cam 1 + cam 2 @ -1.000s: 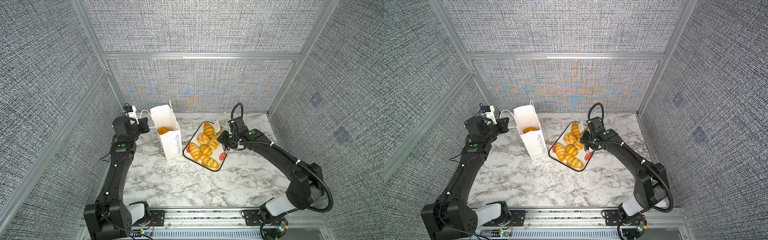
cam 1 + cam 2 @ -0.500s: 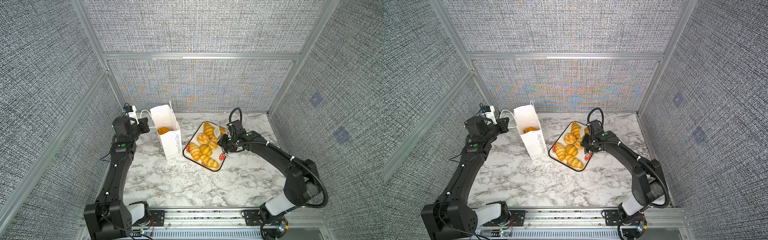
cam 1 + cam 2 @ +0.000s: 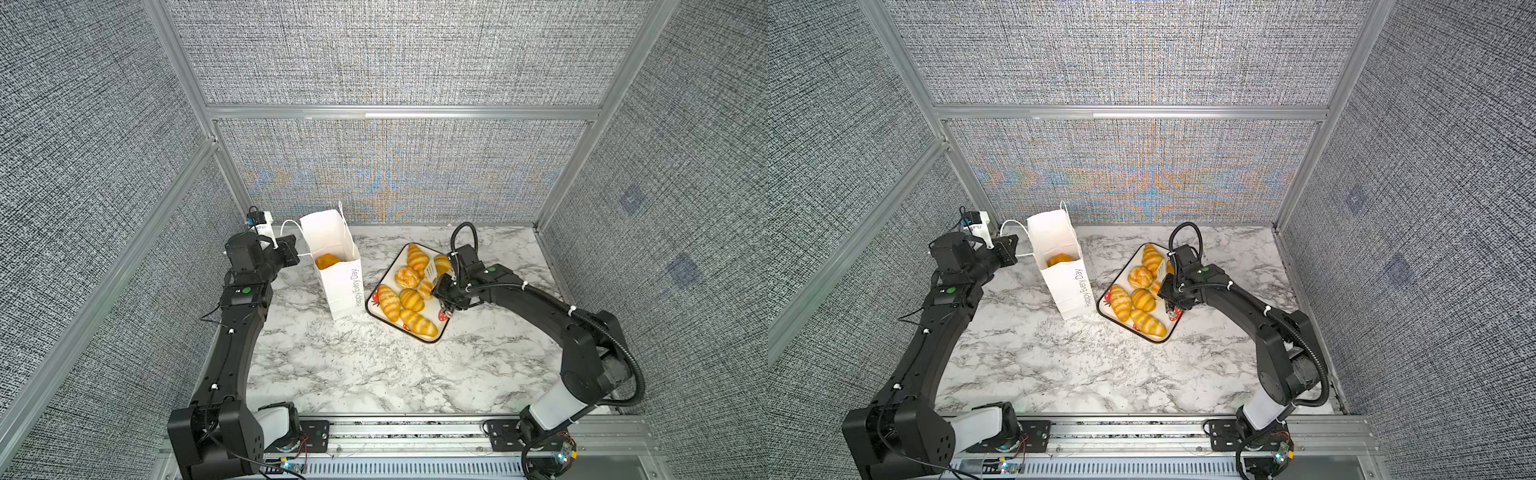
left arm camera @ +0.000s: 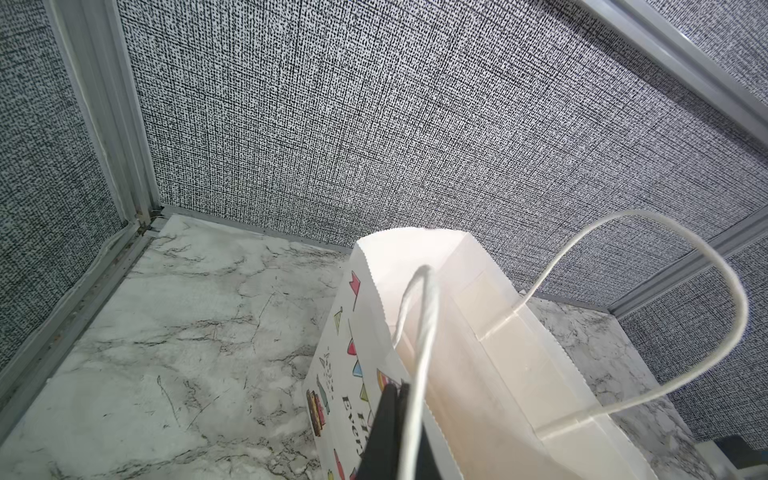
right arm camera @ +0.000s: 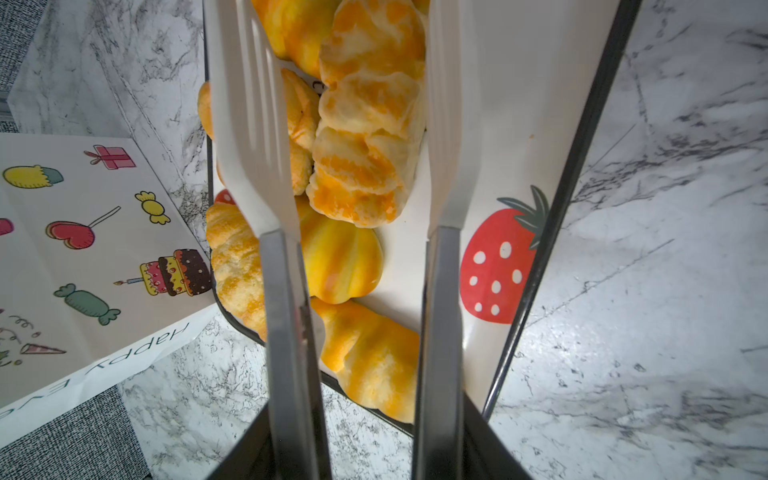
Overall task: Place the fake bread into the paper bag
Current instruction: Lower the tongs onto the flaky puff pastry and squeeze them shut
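Note:
The white paper bag (image 3: 338,274) (image 3: 1065,270) stands upright and open, with one piece of fake bread (image 3: 327,261) (image 3: 1059,259) inside. My left gripper (image 3: 297,254) (image 4: 395,395) is shut on the bag's near cord handle (image 4: 419,332). Several more golden rolls (image 3: 411,299) (image 3: 1144,299) lie on the strawberry-print tray (image 3: 441,328) (image 5: 498,104). My right gripper (image 3: 446,291) (image 5: 365,449) is shut on metal tongs (image 5: 257,145) with white tips. The tong arms stand apart on either side of a pale twisted roll (image 5: 365,124).
The tray sits just right of the bag on the marble tabletop (image 3: 353,365). Grey fabric walls with aluminium posts enclose the back and sides. The bag's printed side (image 5: 83,249) faces the tray. A rail (image 3: 395,432) runs along the front edge.
My right gripper with the tongs has shifted slightly forward and left over the tray. The left arm and the bag have not moved.

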Available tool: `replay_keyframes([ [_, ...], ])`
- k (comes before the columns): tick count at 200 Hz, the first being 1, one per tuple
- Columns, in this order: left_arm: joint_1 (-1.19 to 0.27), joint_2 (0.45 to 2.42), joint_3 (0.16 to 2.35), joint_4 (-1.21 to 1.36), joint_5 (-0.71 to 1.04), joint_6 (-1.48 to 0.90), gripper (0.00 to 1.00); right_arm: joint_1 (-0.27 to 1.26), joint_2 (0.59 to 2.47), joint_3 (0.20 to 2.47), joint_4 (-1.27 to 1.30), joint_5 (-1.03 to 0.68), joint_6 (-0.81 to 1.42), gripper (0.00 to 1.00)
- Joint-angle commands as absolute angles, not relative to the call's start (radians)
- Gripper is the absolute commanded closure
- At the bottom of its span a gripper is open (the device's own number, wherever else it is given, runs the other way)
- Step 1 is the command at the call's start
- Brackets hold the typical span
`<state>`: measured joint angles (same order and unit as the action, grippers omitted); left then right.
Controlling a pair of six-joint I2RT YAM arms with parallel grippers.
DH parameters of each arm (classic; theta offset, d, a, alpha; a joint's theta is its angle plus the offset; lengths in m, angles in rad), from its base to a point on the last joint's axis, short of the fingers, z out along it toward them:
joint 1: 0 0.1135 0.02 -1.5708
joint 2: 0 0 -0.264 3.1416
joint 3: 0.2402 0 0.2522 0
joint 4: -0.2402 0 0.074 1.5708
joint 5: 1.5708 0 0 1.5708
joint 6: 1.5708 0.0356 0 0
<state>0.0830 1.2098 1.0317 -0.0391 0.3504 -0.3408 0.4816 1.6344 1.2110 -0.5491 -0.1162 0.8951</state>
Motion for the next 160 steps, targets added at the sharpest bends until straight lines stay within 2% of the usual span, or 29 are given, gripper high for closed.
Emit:
replay_keyframes([
  [1, 0.084, 1.21, 1.029, -0.014, 0.36, -0.341, 1.0, 0.483, 1.64, 1.213, -0.523, -0.118, 0.908, 0.5],
  [160, 0.084, 1.212, 1.028, -0.014, 0.36, -0.34, 1.0, 0.499, 1.708, 1.229, -0.52, -0.127, 0.904, 0.5],
])
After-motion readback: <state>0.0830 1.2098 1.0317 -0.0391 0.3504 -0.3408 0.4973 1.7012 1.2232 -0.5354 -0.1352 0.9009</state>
